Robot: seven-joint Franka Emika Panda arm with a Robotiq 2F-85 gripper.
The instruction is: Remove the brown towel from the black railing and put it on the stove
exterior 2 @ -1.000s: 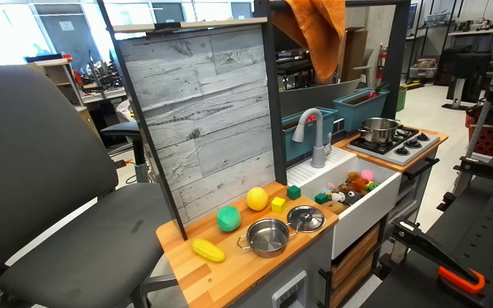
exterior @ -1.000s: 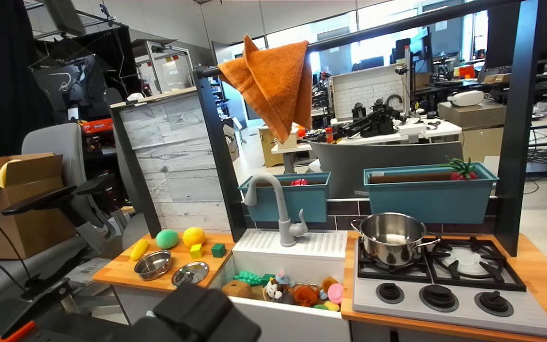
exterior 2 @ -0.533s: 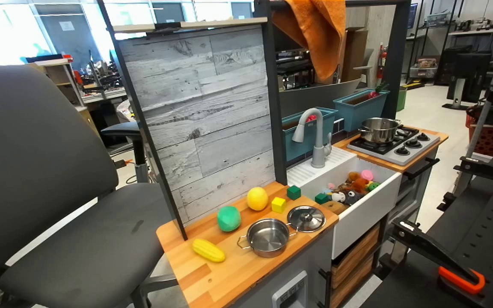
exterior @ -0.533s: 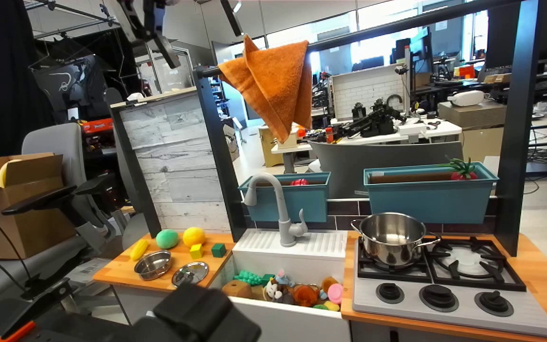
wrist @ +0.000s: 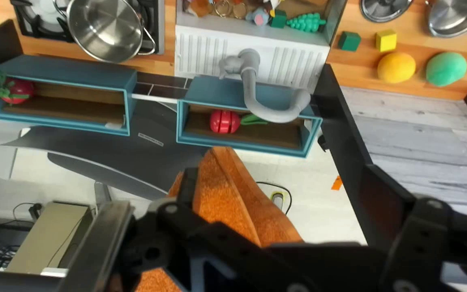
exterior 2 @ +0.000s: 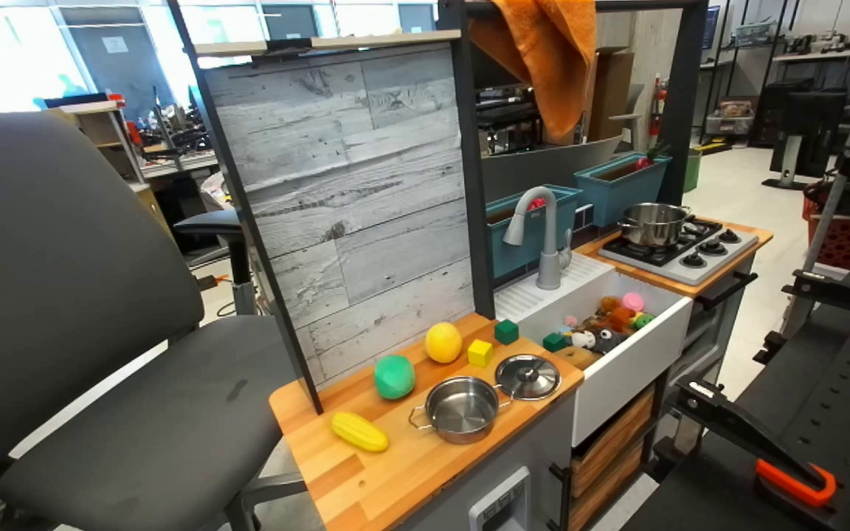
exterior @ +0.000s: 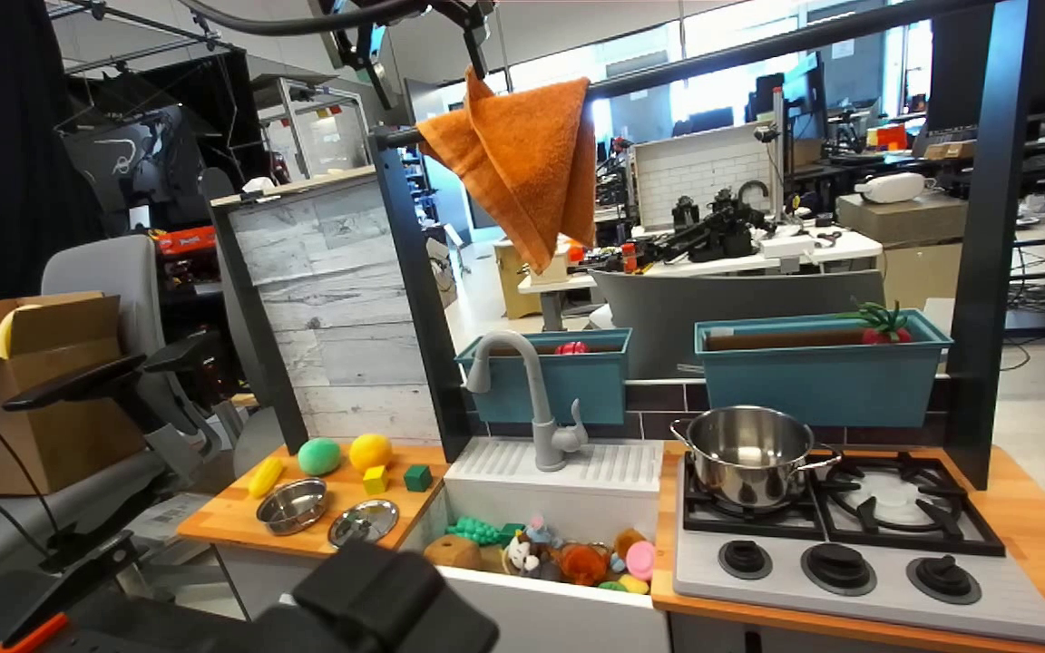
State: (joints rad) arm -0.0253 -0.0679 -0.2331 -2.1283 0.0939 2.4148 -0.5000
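Note:
The brown towel (exterior: 522, 163), an orange-brown cloth, hangs in folds over the left end of the black railing (exterior: 758, 56) in an exterior view. It also shows at the top of an exterior view (exterior 2: 550, 59) and below and between the jaws in the wrist view (wrist: 225, 194). My gripper (exterior: 434, 86) is at the top, just above the railing's left end and the towel's left upper corner. In the wrist view the gripper (wrist: 281, 169) has its jaws wide apart, holding nothing. The stove (exterior: 890, 508) is at the lower right with a steel pot (exterior: 749, 453) on its left burner.
A black post (exterior: 414, 299) stands below the railing's left end, beside a grey plank panel (exterior: 350, 308). Below the towel are a grey faucet (exterior: 532, 381), teal planters (exterior: 822, 381) and a white sink (exterior: 559, 453) holding toys. A small pan (exterior: 294, 506) stands on the left counter.
My gripper has come in from the top left and moved right to the towel's upper left corner. The towel, the pot and the other things have not moved.

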